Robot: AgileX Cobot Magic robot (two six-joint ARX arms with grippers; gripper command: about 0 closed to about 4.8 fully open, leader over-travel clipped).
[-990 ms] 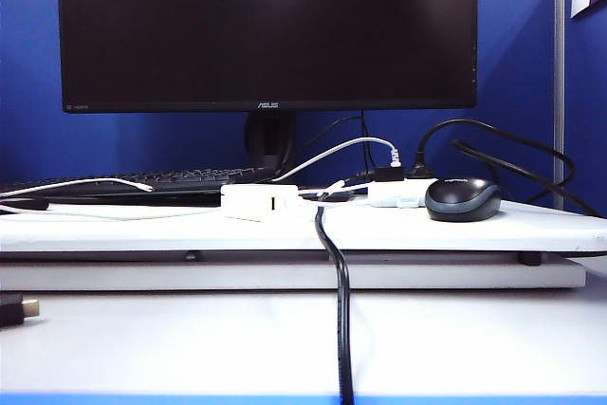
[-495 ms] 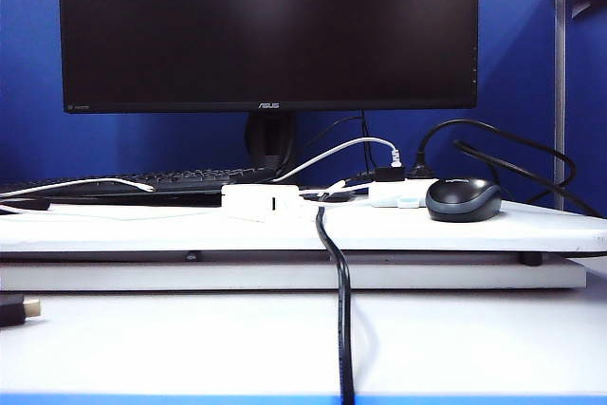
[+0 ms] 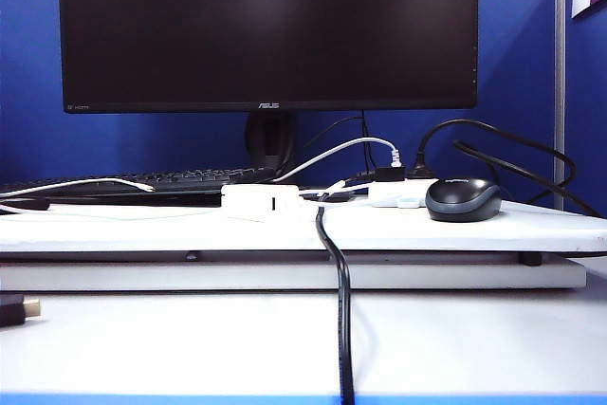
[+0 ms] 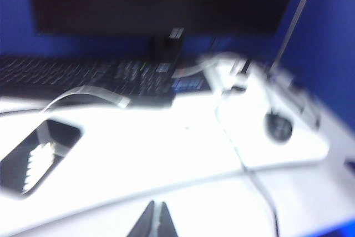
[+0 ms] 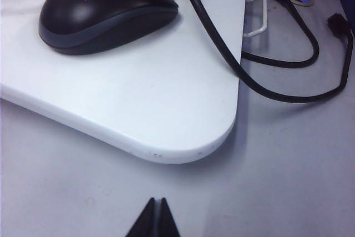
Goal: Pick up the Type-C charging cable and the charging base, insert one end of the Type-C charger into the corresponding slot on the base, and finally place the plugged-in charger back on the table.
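The charging base [image 3: 258, 202], a flat white block, lies on the table [image 3: 427, 230] in front of the monitor. The Type-C charging cable [image 3: 95, 183] arcs in from the left over the keyboard. A faint white line runs along the board toward the base's left side. Whether an end sits in the base I cannot tell. Neither gripper shows in the exterior view. My left gripper [image 4: 157, 206] is shut and empty, back from the board's near edge, in a blurred view. My right gripper [image 5: 157, 201] is nearly shut over the grey desk, off the board's rounded corner [image 5: 222, 131].
A black mouse [image 3: 463, 199] [image 5: 105, 12] sits at the board's right end beside a small white box with black plugs [image 3: 398, 193]. A thick black cable [image 3: 340, 291] drops over the front edge. Monitor [image 3: 267, 26] and keyboard [image 3: 171, 179] stand behind. Black cable loops [image 5: 288, 76] lie beside the corner.
Nothing on the table has moved. A dark shape that covered the upper right corner half a second ago is gone.
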